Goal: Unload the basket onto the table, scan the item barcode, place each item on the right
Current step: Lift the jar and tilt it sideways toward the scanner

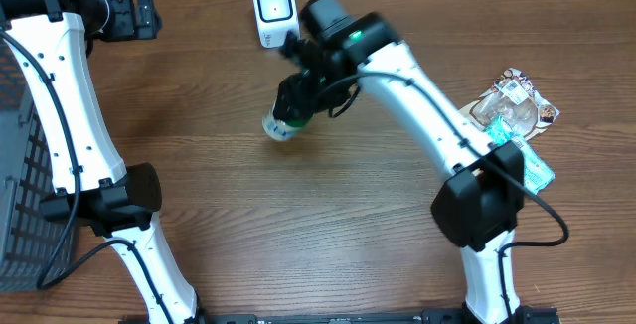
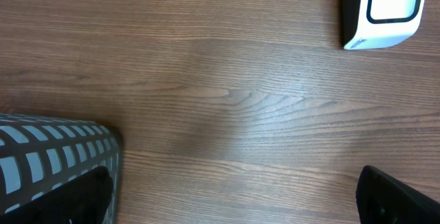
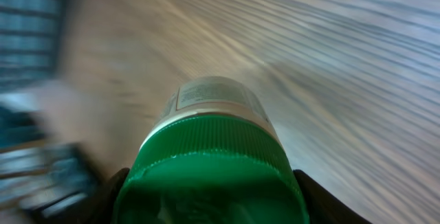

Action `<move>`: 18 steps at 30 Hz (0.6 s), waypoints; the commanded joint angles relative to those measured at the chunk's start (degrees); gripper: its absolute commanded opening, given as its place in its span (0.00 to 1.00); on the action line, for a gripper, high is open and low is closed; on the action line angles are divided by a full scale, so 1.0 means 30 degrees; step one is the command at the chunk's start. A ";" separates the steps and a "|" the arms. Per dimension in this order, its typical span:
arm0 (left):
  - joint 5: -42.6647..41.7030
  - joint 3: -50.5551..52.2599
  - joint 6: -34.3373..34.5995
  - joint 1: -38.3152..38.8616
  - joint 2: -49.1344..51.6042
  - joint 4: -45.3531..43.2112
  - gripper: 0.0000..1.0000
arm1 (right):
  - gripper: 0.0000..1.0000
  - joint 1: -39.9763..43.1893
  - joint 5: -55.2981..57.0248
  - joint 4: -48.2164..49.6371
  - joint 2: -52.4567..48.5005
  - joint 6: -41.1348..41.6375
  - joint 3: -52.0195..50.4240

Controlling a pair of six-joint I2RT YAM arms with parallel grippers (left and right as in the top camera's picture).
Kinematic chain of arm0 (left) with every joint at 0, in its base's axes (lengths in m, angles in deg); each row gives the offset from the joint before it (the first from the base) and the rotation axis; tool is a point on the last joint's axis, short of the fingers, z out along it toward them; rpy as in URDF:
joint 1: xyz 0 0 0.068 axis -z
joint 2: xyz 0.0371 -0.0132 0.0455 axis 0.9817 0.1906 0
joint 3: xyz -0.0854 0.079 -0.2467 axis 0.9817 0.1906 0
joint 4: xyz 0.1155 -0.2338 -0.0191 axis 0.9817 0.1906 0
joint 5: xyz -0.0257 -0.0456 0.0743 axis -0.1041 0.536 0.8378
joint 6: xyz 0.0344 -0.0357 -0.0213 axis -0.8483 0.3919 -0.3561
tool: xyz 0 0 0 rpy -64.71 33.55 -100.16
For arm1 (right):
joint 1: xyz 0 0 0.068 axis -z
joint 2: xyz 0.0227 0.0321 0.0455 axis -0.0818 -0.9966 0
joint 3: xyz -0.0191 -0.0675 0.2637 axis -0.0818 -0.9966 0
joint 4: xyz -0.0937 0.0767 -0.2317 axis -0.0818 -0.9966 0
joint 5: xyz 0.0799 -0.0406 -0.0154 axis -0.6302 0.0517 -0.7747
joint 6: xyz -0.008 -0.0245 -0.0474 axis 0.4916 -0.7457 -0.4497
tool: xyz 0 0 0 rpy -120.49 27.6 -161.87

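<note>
The item is a small bottle (image 1: 281,126) with a green cap (image 3: 210,176) and a pale labelled body (image 3: 210,97). My right gripper (image 1: 296,98) is shut on it, a dark finger (image 3: 317,198) pressed against each side of the cap. The bottle points away from the wrist, down and left over the wood. A white barcode scanner (image 1: 272,11) stands at the back, just above and left of the bottle; it also shows at the top right of the left wrist view (image 2: 385,11). My left gripper (image 1: 129,14) stays at the far left back, open and with nothing between its fingers (image 2: 397,198).
A grey mesh basket (image 1: 20,165) fills the left edge, with its corner (image 2: 55,152) under the left wrist. Clear snack packets (image 1: 515,105) and a teal packet (image 1: 534,168) lie at the right by the right arm's base.
</note>
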 commanded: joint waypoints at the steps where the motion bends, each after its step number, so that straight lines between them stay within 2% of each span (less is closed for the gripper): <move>1: 0.0066 -0.0146 -0.0211 0.0146 -0.0568 0.0029 1.00 | 0.36 0.1967 -0.7861 0.0124 0.1224 -0.0641 0.0670; 3: 0.0066 -0.0146 -0.0211 0.0146 -0.0568 0.0029 1.00 | 0.37 0.2885 -0.9996 0.0131 0.1224 -0.0423 0.0670; 6: 0.0066 -0.0146 -0.0211 0.0146 -0.0568 0.0029 0.99 | 0.41 0.4153 -1.1672 0.0204 0.1224 0.1464 0.0670; 10: 0.0066 -0.0146 -0.0211 0.0146 -0.0568 0.0029 1.00 | 0.41 0.5173 -1.2371 0.0335 0.1224 0.3060 0.0670; 18: 0.0066 -0.0146 -0.0211 0.0146 -0.0568 0.0029 1.00 | 0.41 0.5654 -1.2473 0.0816 0.1224 0.3089 0.0670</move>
